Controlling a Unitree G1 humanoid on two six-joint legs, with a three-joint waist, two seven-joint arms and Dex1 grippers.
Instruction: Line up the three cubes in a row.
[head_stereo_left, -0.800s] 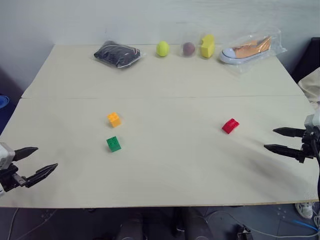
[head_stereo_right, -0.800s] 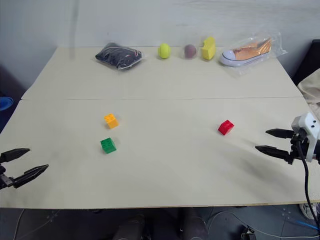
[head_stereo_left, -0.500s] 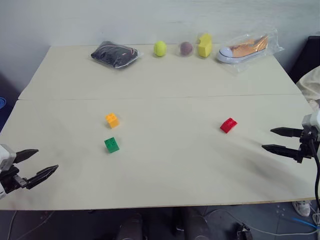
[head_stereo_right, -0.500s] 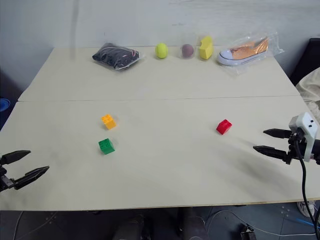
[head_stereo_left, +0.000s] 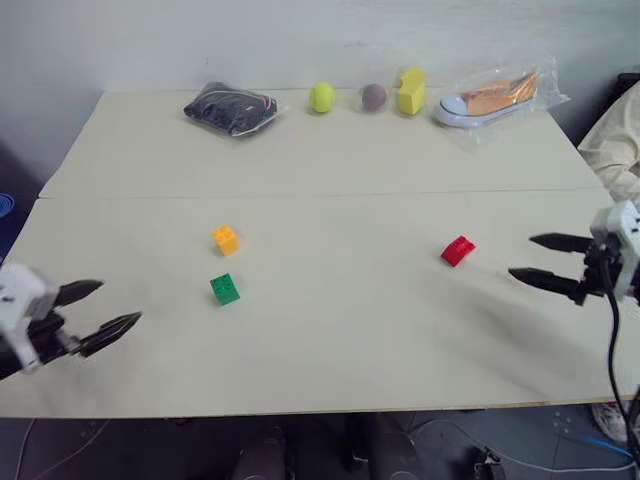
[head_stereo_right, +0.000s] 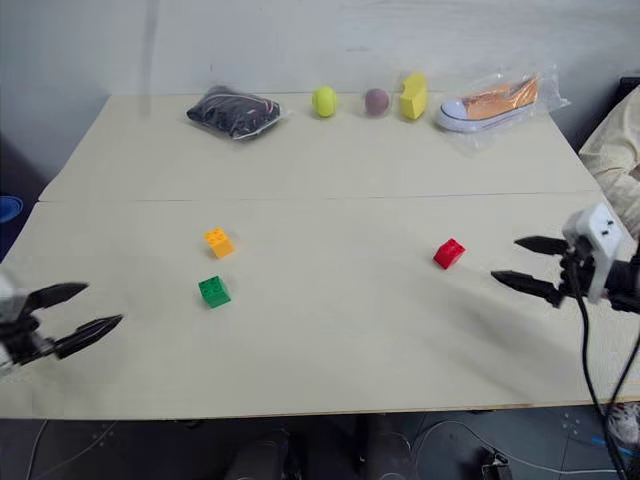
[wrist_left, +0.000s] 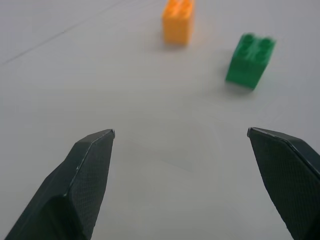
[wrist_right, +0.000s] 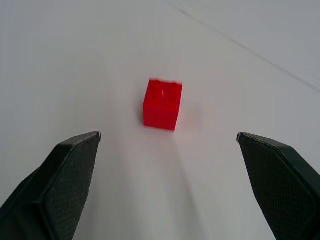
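Observation:
On the cream table (head_stereo_left: 330, 330) lie three studded cubes. The orange cube (head_stereo_left: 225, 240) sits left of centre, with the green cube (head_stereo_left: 224, 289) just in front of it. The red cube (head_stereo_left: 458, 250) lies apart, right of centre. My left gripper (head_stereo_left: 110, 312) hovers open over the table's near left part, pointing toward the green cube (wrist_left: 250, 61) and orange cube (wrist_left: 178, 21). Over the right side my right gripper (head_stereo_left: 528, 258) is open and empty too, its tips aimed at the red cube (wrist_right: 162, 104) a short way ahead.
Along the far edge stand a black bagged bundle (head_stereo_left: 232, 106), a yellow-green ball (head_stereo_left: 321, 97), a dark ball (head_stereo_left: 373, 96), a yellow foam block (head_stereo_left: 410, 91) and a bagged shoe (head_stereo_left: 492, 97). A seam (head_stereo_left: 300, 194) crosses the table.
Both grippers have moved inward over the table: the left toward the green and orange cubes, the right toward the red cube. The cubes have stayed put.

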